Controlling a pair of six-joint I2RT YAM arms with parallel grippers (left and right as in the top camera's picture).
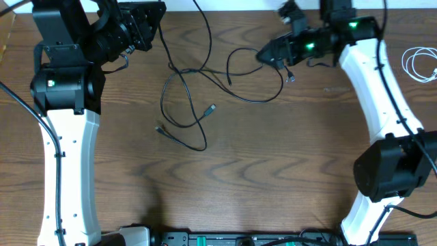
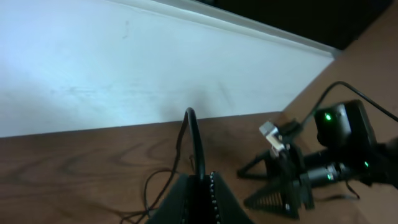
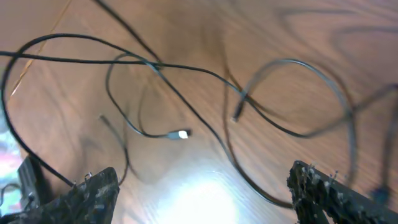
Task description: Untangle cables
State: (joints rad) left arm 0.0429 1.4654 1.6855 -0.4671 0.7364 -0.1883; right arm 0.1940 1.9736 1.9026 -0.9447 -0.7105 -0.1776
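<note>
My left wrist camera is showing my left gripper (image 2: 202,190) pinching a black cable (image 2: 194,140). My right gripper (image 3: 208,193) is gaping wide over the black tangle (image 3: 154,65). Only overhead is revealing the white cable (image 1: 418,65), lying well apart.

Black cables (image 1: 210,109) sprawled mid-table, bare tabletop (image 1: 239,184) in front, white cable (image 1: 416,67) at right edge

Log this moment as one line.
left gripper: shut on black cable | right gripper: open | black cables: tangled mid-table | white cable: coiled, apart
</note>
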